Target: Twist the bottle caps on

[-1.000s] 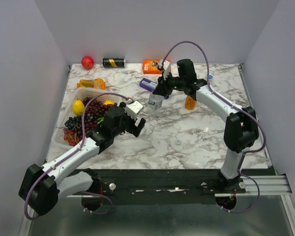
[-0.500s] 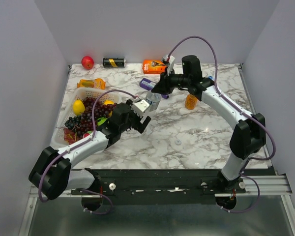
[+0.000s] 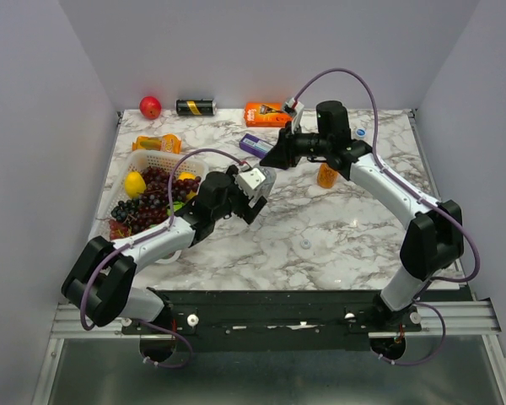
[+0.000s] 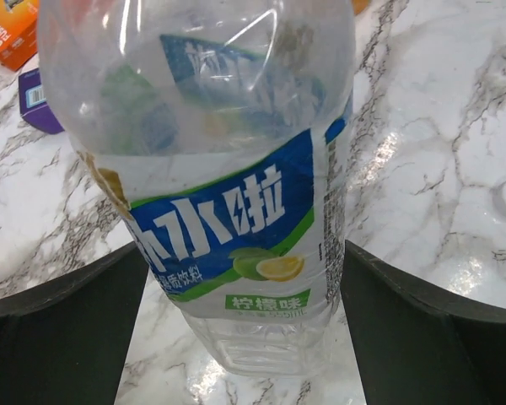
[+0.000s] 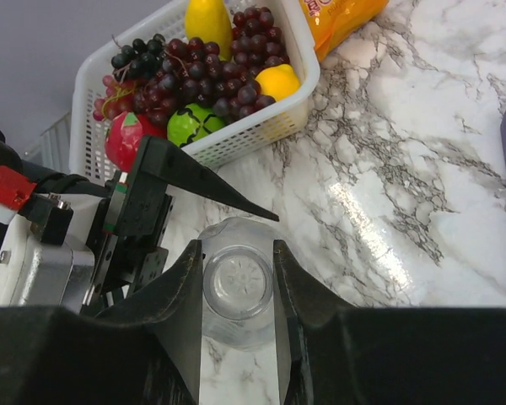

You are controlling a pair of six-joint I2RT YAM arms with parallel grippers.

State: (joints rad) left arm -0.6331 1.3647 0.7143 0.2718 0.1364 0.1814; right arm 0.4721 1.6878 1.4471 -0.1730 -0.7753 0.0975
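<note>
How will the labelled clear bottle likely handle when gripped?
The labelled bottle shows no liquid inside, so it is probably light. Its thin clear wall would likely dent under a firm squeeze. Glossy plastic between the left gripper's fingers may slip or twist.

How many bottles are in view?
2. The clear labelled bottle is gripped by the right hand, with the left hand around it; the orange bottle stands beside the right arm. Another may be hidden.

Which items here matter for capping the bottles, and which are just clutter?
Job: labelled bottle, orange bottle, white cap, blue cap.
Clutter: fruit basket, red fruit, black can, orange box, purple box, snack bag.
</note>
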